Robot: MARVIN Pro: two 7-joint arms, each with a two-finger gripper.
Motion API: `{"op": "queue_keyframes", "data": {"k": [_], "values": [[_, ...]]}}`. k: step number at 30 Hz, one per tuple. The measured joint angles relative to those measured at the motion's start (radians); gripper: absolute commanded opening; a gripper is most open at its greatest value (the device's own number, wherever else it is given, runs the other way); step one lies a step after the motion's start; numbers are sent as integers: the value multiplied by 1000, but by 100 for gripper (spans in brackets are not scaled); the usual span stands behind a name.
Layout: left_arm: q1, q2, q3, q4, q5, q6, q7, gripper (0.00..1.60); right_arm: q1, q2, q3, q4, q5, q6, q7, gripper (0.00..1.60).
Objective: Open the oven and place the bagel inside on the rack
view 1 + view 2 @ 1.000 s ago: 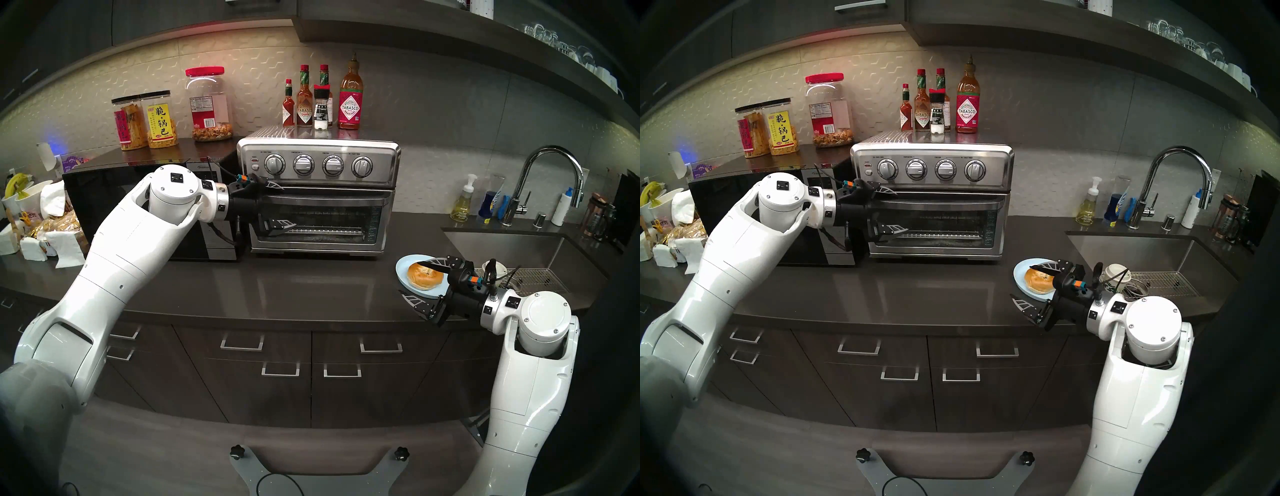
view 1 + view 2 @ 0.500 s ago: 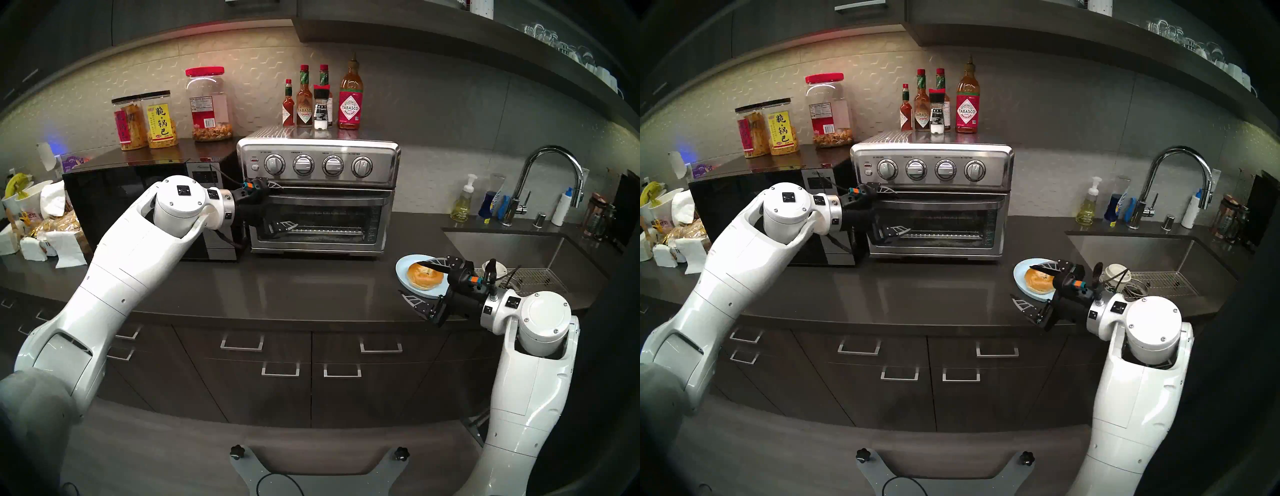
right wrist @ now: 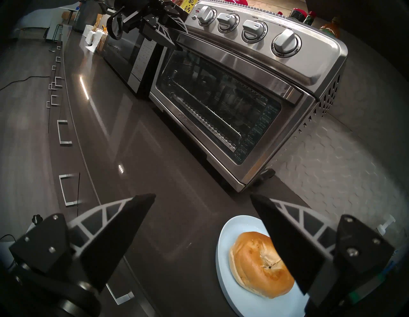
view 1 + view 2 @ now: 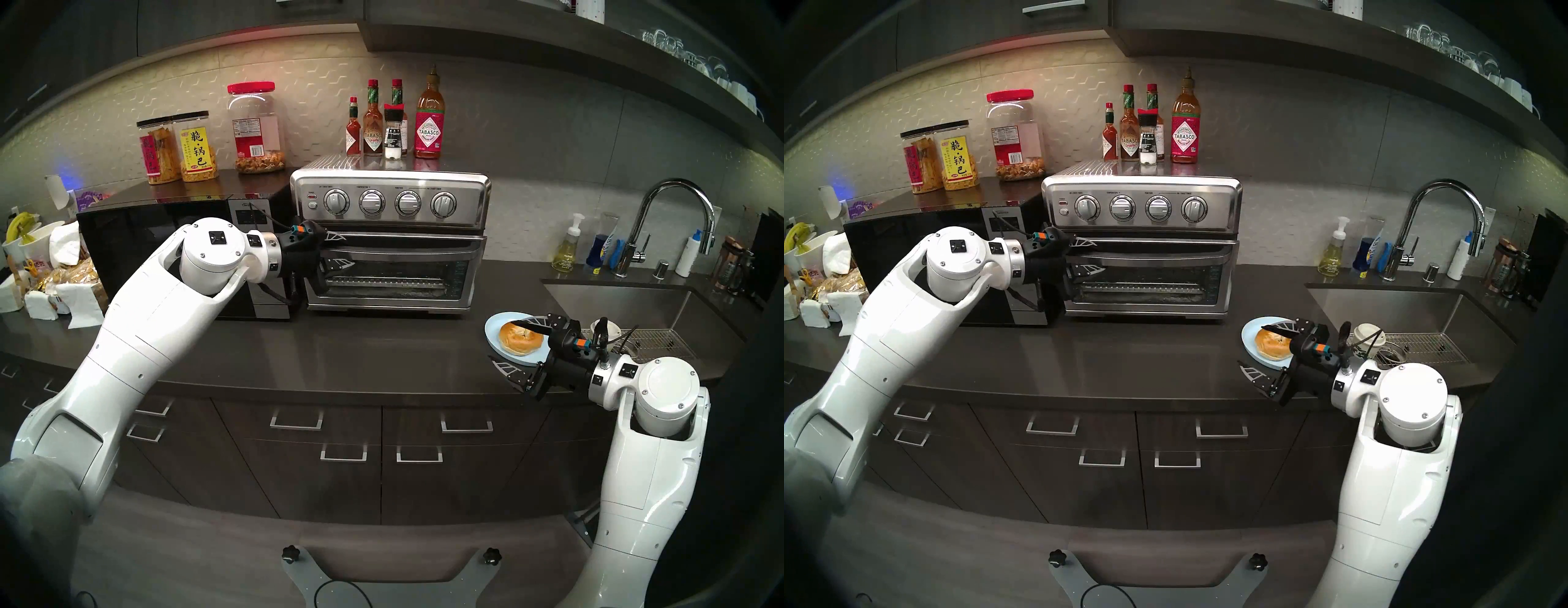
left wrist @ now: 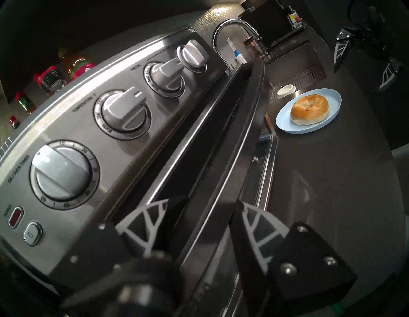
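The brushed-steel oven (image 4: pixel 390 187) stands at the back of the counter, its glass door tipped out a crack at the top. My left gripper (image 4: pixel 341 249) (image 5: pixel 203 202) is shut on the left end of the door handle (image 4: pixel 403 246), one finger above the bar and one below. The rack (image 4: pixel 394 282) (image 3: pixel 208 117) shows through the glass. The bagel (image 4: pixel 517 344) (image 3: pixel 254 261) lies on a light blue plate (image 4: pixel 494 329) at the right front. My right gripper (image 4: pixel 505 342) (image 3: pixel 202 197) hovers open above it, one finger over the bagel, one over the counter edge.
A black microwave (image 4: pixel 161 237) with snack jars on top stands left of the oven. Sauce bottles (image 4: pixel 394 123) line the oven's top. To the right are the sink (image 4: pixel 636 305), its faucet (image 4: pixel 679 212) and a paper cup (image 4: pixel 604 329). Bags and napkins crowd the far left.
My left gripper closed from wide open onto the door handle and drew back slightly; the door's top edge has tipped outward. The right arm and the bagel have not moved.
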Motion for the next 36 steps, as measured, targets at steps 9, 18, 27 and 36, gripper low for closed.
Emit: {"op": "queue_keyframes", "data": {"k": [9, 18, 27, 36], "values": [[15, 29, 21, -37, 23, -11, 27, 0, 0, 0, 0, 0, 0, 0, 0, 160], [17, 67, 65, -76, 56, -18, 78, 0, 0, 0, 0, 1, 0, 0, 0, 160], [15, 100, 108, -105, 70, -21, 132, 0, 0, 0, 0, 2, -1, 0, 0, 160], [9, 125, 149, -122, 70, -21, 192, 0, 0, 0, 0, 3, -1, 0, 0, 160]]}}
